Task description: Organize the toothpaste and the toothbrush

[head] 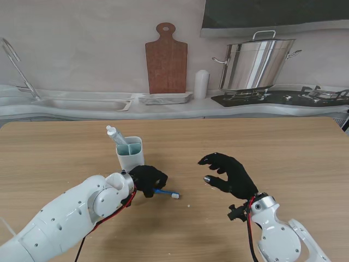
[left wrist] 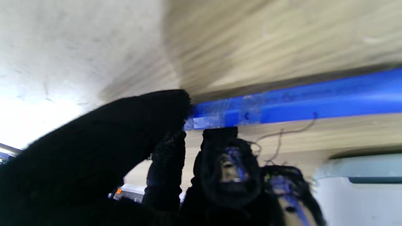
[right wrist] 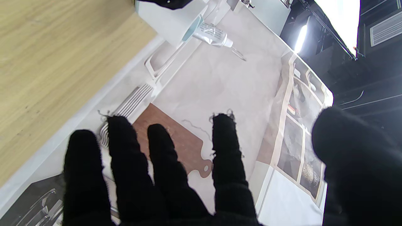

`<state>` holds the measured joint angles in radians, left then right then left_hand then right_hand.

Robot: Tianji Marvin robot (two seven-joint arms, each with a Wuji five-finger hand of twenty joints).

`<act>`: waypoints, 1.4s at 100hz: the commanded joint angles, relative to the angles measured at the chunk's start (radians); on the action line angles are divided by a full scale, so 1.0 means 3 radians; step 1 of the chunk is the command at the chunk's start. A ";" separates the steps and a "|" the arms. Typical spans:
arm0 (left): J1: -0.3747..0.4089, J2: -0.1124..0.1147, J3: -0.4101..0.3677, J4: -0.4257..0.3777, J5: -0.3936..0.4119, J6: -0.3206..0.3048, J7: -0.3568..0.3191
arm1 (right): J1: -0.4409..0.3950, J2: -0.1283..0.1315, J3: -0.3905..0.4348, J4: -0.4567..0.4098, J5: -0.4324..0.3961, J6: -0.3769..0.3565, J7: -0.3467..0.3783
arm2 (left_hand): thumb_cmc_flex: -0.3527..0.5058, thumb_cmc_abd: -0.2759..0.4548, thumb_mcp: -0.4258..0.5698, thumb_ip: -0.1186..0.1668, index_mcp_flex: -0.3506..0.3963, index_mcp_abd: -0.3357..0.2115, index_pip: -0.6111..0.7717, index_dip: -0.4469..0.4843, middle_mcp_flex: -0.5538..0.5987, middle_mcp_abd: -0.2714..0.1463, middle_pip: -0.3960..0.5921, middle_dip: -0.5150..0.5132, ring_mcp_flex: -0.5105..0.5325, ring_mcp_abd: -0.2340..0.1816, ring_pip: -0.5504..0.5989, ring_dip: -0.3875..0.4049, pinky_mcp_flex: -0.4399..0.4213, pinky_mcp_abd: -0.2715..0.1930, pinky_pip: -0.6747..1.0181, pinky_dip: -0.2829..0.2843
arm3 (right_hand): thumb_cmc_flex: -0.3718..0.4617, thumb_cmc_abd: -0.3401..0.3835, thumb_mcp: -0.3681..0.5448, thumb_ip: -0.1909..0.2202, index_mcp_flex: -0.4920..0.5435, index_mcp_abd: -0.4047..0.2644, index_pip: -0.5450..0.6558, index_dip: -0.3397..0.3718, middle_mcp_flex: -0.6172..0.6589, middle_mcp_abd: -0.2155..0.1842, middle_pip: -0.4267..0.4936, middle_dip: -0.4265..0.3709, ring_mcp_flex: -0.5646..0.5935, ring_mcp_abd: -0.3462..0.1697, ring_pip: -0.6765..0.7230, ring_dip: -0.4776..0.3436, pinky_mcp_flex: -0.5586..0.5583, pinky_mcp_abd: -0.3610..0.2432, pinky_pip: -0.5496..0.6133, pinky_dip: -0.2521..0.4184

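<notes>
A pale two-compartment holder (head: 131,154) stands on the wooden table, left of the middle. A white toothpaste tube (head: 116,135) leans out of its left compartment, cap up; the tube (right wrist: 211,32) also shows in the right wrist view. A blue toothbrush (head: 166,193) lies flat on the table just nearer to me than the holder. My left hand (head: 147,179) is curled over its handle end, and the left wrist view shows the fingertips (left wrist: 163,110) pinching the blue handle (left wrist: 298,100) against the table. My right hand (head: 228,173) hovers to the right, fingers spread, holding nothing.
Behind the table's far edge (head: 174,121) runs a printed kitchen backdrop with a sink, cutting board and pot. Bare wood (head: 283,147) lies around the right hand.
</notes>
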<state>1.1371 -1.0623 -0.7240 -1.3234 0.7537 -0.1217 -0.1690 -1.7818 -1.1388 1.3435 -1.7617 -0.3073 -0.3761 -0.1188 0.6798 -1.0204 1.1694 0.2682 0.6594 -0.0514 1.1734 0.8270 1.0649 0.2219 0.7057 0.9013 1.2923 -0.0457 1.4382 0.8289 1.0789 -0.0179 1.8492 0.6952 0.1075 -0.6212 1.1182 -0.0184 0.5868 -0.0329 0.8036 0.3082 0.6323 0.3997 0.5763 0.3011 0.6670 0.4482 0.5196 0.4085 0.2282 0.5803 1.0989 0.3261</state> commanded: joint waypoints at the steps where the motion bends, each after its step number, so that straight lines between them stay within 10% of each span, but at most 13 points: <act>1: 0.0095 0.0000 -0.0033 -0.0140 0.0030 0.0031 -0.0027 | -0.0030 -0.0020 -0.0010 -0.0010 -0.0025 -0.0002 0.0020 | 0.0284 -0.0018 0.0389 0.0352 0.0226 -0.0136 0.0309 0.0159 0.0395 -0.0042 0.0186 -0.0002 -0.0056 -0.0040 0.0286 -0.0040 0.0073 -0.0382 0.0600 0.0044 | -0.0071 -0.0035 0.0076 -0.0116 0.0045 -0.0002 -0.0023 -0.0008 0.0004 0.0071 -0.0032 0.0016 -0.0073 0.0007 -0.0016 0.0020 -0.0051 -0.0029 -0.0028 0.0003; 73: 0.1032 -0.0065 -0.1095 -0.1339 0.0063 0.0489 0.0272 | -0.0029 -0.0023 -0.0023 -0.0011 -0.0033 0.0007 0.0000 | 0.0307 -0.0015 0.0383 0.0323 0.0221 -0.0146 0.0281 0.0253 0.0387 -0.0049 0.0182 0.0014 -0.0061 -0.0020 0.0331 -0.0071 0.0073 -0.0379 0.0615 0.0038 | -0.0072 -0.0047 0.0099 -0.0128 0.0058 0.0018 -0.0040 -0.0017 -0.0073 0.0051 -0.0069 0.0006 -0.0260 -0.0047 -0.0084 -0.0120 -0.0139 -0.0094 -0.0095 -0.0038; 140: 0.1250 -0.0176 -0.1550 -0.1549 -0.0055 0.0300 0.0875 | -0.0007 -0.0022 -0.0059 0.0003 -0.0023 0.0014 0.0011 | 0.0266 0.0283 0.0273 0.0266 -0.0018 -0.0246 0.0356 0.0362 0.0184 -0.0149 0.0226 0.0066 -0.0067 -0.0082 0.0148 -0.0091 0.0062 -0.0427 0.0495 -0.0013 | -0.0071 -0.0047 0.0104 -0.0128 0.0037 0.0028 -0.0030 -0.0012 -0.0147 0.0009 -0.0083 0.0001 -0.0375 -0.0148 -0.0133 -0.0263 -0.0192 -0.0179 -0.0154 -0.0081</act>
<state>1.5180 -1.1080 -1.1777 -1.7808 0.7407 -0.0321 0.1087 -1.7789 -1.1402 1.3293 -1.7595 -0.3115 -0.3747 -0.1289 0.6809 -1.0168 1.1694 0.2909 0.6585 -0.0525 1.1946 0.9083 1.0651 0.2218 0.6966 0.8895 1.2923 -0.0529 1.4616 0.8274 1.0791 -0.0185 1.8545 0.6958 0.1077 -0.6224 1.1383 -0.0184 0.5881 -0.0267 0.7991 0.3054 0.6066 0.3998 0.5633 0.3012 0.5685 0.4316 0.4886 0.3563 0.1778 0.5446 1.0634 0.3131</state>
